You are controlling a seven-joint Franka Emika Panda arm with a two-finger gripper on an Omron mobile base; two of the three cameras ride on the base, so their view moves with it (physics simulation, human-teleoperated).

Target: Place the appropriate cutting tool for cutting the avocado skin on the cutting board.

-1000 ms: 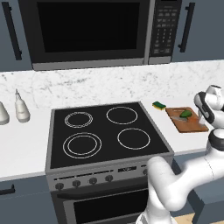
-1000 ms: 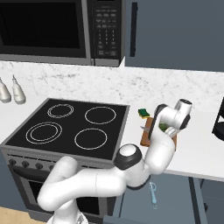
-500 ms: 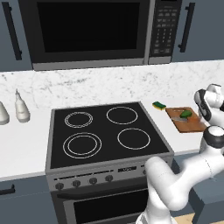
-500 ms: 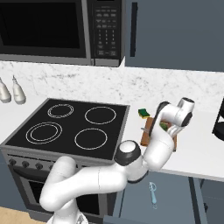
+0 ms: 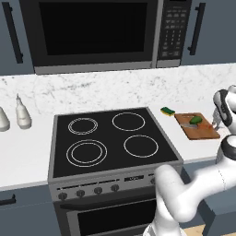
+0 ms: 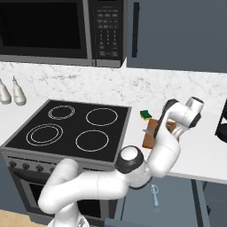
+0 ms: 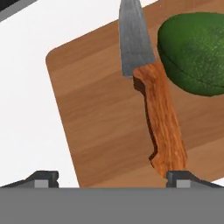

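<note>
Two dark fingertips (image 7: 43,178) of the pincer (image 7: 111,179) rise at the 6 o'clock edge of the hand view, set wide apart, with nothing clamped between them. The knife (image 7: 148,92) lies flat on the cutting board (image 7: 96,118) directly ahead of the pincer. Its grey blade points toward 12 o'clock and its orange-brown handle runs toward 5 o'clock, the butt ending just beside the fingertip at the right of that view. Whether that fingertip touches the handle cannot be told.

The avocado (image 7: 194,54) rests on the board at 2 o'clock from the handle, just beside the knife where blade meets handle.

In the left base view, the cutting board (image 5: 203,132) sits on the white desk (image 5: 27,152) at 3 o'clock from the stove (image 5: 113,140). The avocado (image 5: 196,120) and knife (image 5: 188,124) lie on it, and a green-and-yellow sponge (image 5: 168,111) lies on the desk at 10 o'clock from the board. The robot hand sits at the board's 3 o'clock edge.

In the right base view, the arm covers most of the cutting board (image 6: 150,133), and the sponge (image 6: 145,115) lies at its 12 o'clock side. A light-blue-handled tool (image 6: 154,195) shows below the desk edge at 6 o'clock.
</note>
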